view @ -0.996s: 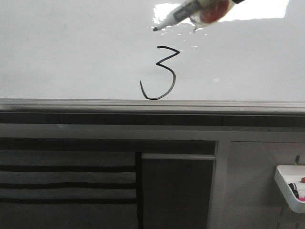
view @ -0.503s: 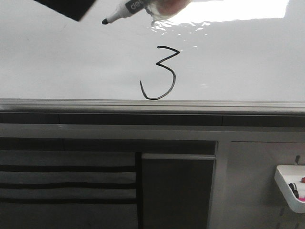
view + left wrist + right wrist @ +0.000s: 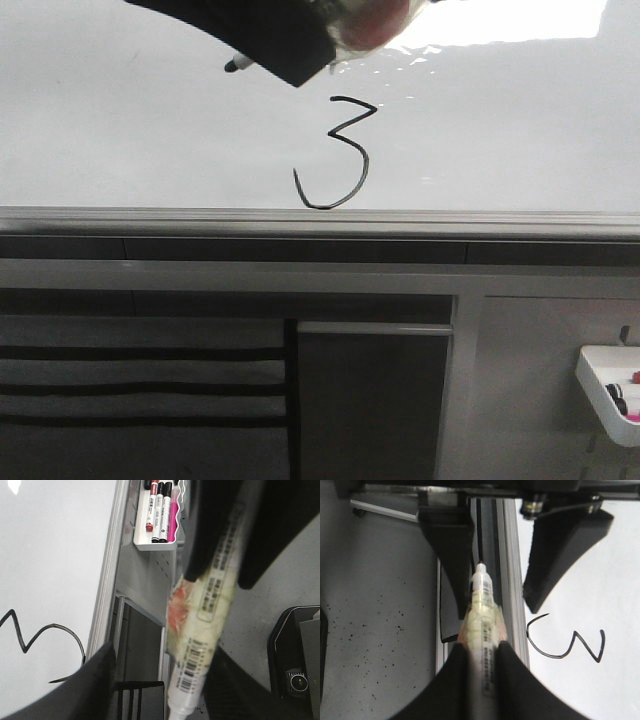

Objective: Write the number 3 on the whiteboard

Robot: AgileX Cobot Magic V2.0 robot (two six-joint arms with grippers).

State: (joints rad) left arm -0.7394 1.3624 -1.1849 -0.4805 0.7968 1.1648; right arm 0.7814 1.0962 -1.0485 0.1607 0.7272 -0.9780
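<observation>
The number 3 [image 3: 365,165] is drawn in black low on the whiteboard [image 3: 150,130], just above its grey rail [image 3: 320,218]. It also shows in the left wrist view [image 3: 60,626] and the right wrist view [image 3: 555,656]. My right gripper [image 3: 481,647] is shut on a tape-wrapped marker [image 3: 482,615], held off the board. The marker [image 3: 365,20] lies along the top edge of the front view, tip [image 3: 237,65] pointing left. My left gripper [image 3: 162,655] is open, its fingers [image 3: 270,35] on either side of the marker's front end [image 3: 200,630].
Grey cabinet panels [image 3: 370,400] stand below the rail. A white tray [image 3: 605,390] with several markers hangs at the lower right, and it also shows in the left wrist view [image 3: 155,535]. A black device [image 3: 295,655] sits on the speckled floor.
The marker has moved left, away from above the 3. My left gripper has come in from the upper left, and its finger now covers the marker's front part.
</observation>
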